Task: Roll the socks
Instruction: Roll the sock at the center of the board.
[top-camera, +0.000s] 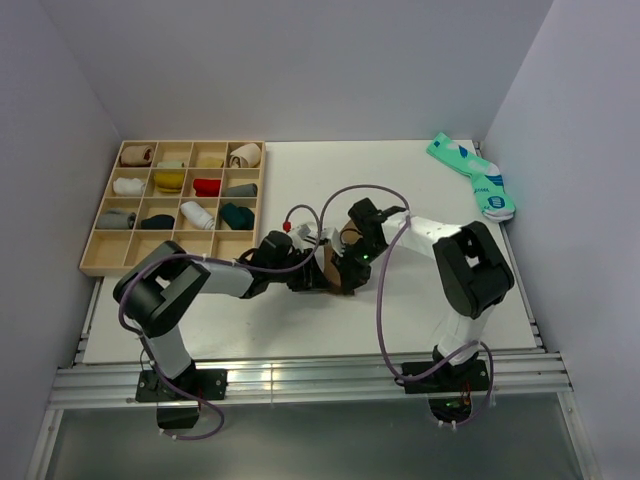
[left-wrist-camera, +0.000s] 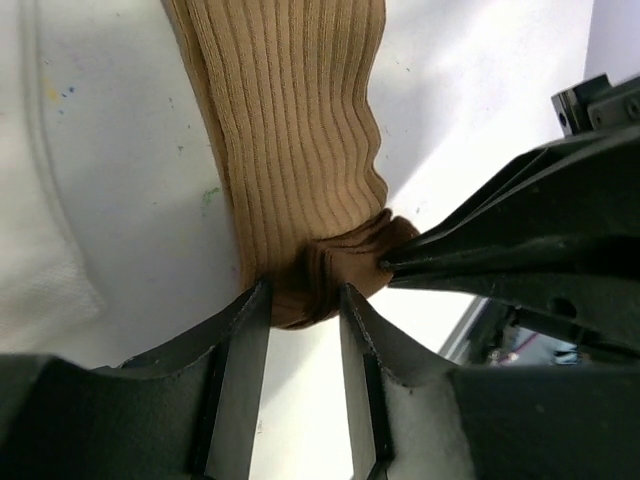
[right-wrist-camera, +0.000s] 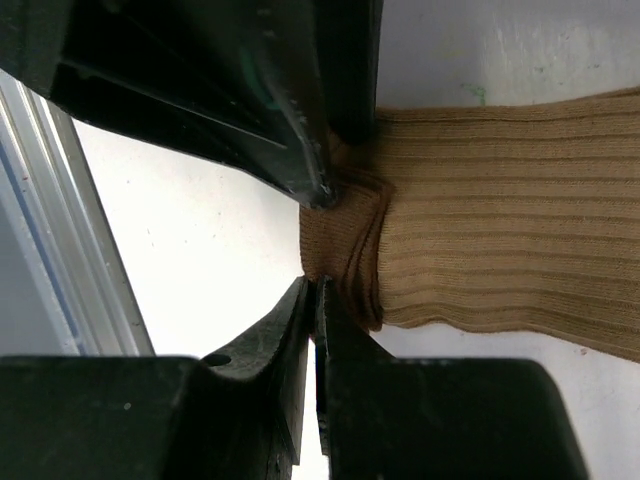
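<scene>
Pale grey walls (top-camera: 300, 60) — white table (top-camera: 340, 165) — aluminium rail (top-camera: 320, 378) in front.

A robotics lab bench: plain white walls (top-camera: 300, 70) enclose an aluminium-railed table (top-camera: 300, 330)

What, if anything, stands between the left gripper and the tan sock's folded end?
Nothing visible. The left gripper is open, with the folded end of the tan sock right between its fingertips. The right gripper, shut, touches that same end from the side, not blocking.

The overhead view looks down across the flat white table (top-camera: 340, 170); both wrist views sit close, sharing the bunched end of the ribbed tan-brown fabric sock (left-wrist-camera: 290, 120)
</scene>
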